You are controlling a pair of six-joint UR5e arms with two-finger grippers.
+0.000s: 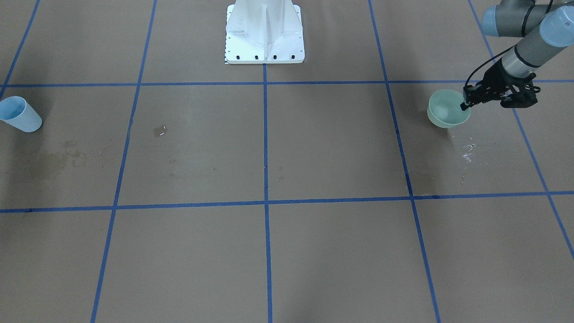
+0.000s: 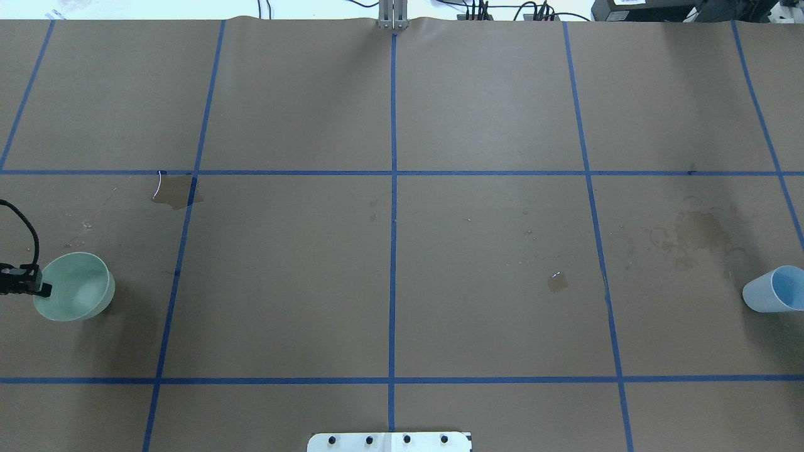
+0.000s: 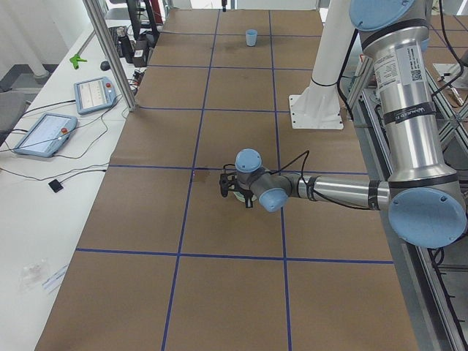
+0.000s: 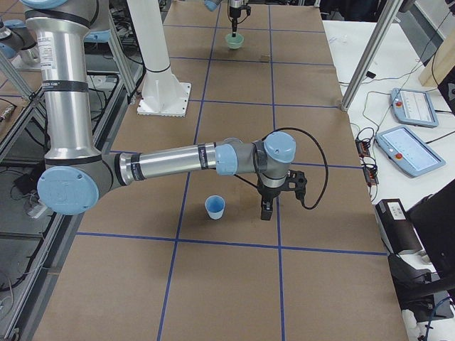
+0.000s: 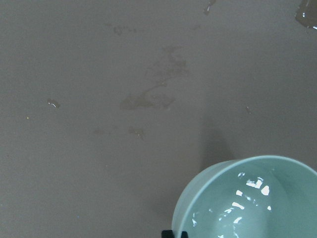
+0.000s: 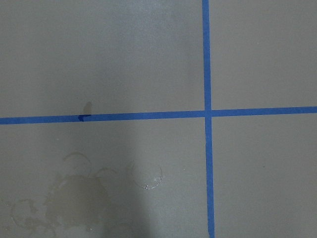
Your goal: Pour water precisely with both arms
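A pale green bowl (image 1: 444, 112) stands at the table's end on my left side. Water (image 5: 252, 186) shows in it as bright glints. My left gripper (image 1: 465, 106) is shut on the bowl's (image 2: 78, 294) rim, and two black fingertips show at that rim. A light blue cup (image 2: 771, 290) stands upright at the opposite end. My right gripper (image 4: 266, 209) hangs high near the cup (image 4: 215, 207), apart from it. It appears only in the exterior right view, and it is open.
The white pedestal (image 1: 264, 33) is bolted at mid-table on my side. Small puddles (image 2: 177, 191) (image 2: 558, 282) and dried rings (image 2: 697, 232) mark the brown paper, which has a blue tape grid. A metal post (image 4: 370, 64) and teach pendants (image 4: 412, 106) sit beyond the far edge.
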